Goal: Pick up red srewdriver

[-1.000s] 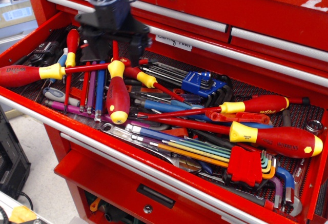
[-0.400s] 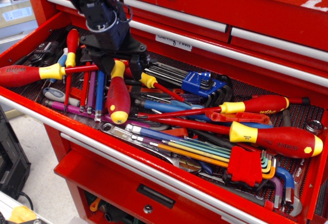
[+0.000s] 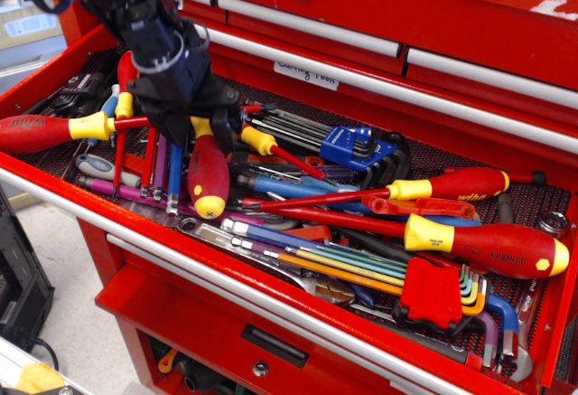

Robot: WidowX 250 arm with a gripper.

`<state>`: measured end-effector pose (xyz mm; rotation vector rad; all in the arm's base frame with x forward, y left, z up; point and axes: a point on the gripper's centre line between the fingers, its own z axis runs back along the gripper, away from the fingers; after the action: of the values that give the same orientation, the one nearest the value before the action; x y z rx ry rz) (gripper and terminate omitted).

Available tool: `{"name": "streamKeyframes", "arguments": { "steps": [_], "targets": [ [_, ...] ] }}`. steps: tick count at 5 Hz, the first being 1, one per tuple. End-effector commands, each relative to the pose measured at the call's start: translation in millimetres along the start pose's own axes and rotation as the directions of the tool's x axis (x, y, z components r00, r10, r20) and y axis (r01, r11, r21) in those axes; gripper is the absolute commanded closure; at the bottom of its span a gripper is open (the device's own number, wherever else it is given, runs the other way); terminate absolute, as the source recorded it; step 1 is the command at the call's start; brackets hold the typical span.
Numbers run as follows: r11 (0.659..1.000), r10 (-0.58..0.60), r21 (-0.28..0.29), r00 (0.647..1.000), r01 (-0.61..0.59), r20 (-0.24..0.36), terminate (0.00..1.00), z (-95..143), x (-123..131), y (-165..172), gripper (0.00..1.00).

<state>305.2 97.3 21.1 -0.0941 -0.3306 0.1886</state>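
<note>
The red srewdriver (image 3: 209, 176) lies in the open drawer at left of middle, its fat red handle pointing to the front with the round yellow end cap nearest the drawer's front edge. Its yellow collar (image 3: 200, 126) shows just under my gripper. The thin shaft is hidden behind the gripper. My gripper (image 3: 196, 117) is black and hangs low over the collar end of the handle. Its jaws stand apart, one on each side of the collar, and look open. I cannot tell whether they touch the tool.
The drawer (image 3: 271, 297) is crowded. A long red screwdriver (image 3: 41, 131) lies at the left. Big red handles lie at the right (image 3: 506, 249) and behind it (image 3: 461, 183). A blue hex key set (image 3: 357, 146) and coloured hex keys (image 3: 334, 267) lie nearby. Closed drawers (image 3: 379, 42) rise behind.
My gripper has come down and to the left, from above the shaft to low over the screwdriver's yellow collar. The screwdriver has not moved.
</note>
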Motion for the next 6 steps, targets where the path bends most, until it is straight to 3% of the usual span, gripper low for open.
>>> {"name": "streamKeyframes", "arguments": {
  "steps": [1,2,4,6],
  "targets": [
    [0.998,-0.006,-0.056,0.997,0.010,0.082,0.00,-21.7,2.7,0.8,0.00],
    [0.998,0.014,-0.057,0.996,-0.010,0.085,0.00,-31.5,5.5,-2.6,1.00],
    [0.999,0.018,-0.049,0.999,-0.015,0.047,0.00,-14.9,14.5,-11.3,1.00],
    [1.000,0.002,0.014,0.996,-0.001,-0.084,0.00,37.2,39.9,-16.3,1.00]
  ]
}}
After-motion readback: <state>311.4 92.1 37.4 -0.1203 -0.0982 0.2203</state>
